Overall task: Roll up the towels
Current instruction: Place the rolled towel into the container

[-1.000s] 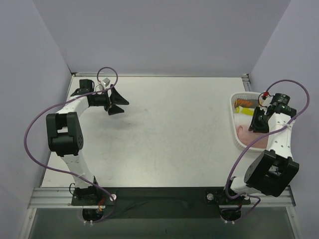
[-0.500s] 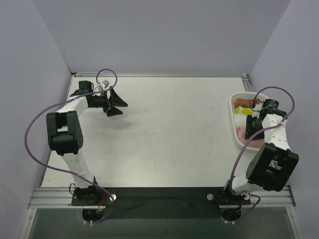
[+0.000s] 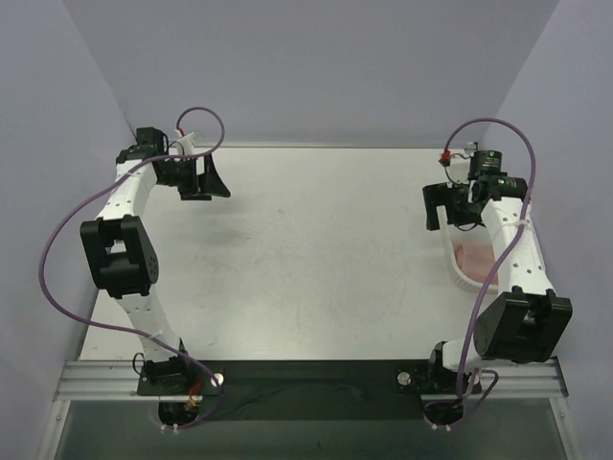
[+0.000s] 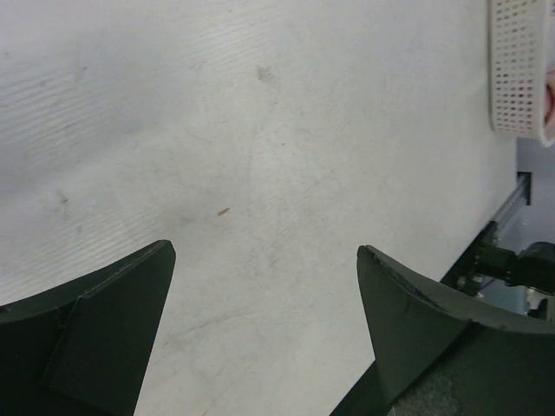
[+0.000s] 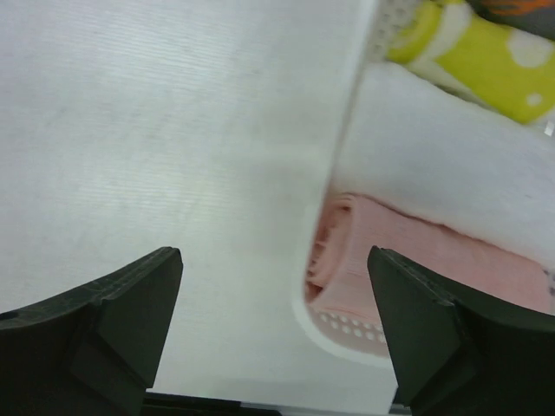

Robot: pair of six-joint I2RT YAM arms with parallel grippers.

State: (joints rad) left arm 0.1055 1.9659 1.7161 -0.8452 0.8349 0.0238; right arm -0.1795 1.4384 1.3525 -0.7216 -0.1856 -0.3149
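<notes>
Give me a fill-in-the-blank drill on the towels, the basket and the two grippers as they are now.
1. The pink towel lies ____ up inside the basket.
2. The second towel, next to it, is ____ in colour.
3. The right gripper, near the basket's rim, has its jaws ____.
4. The left gripper holds ____.
Missing words: rolled; white; open; nothing.

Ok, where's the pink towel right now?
The pink towel lies rolled in the basket at the table's right edge, beside the white towel, seen best from the right wrist.
</notes>
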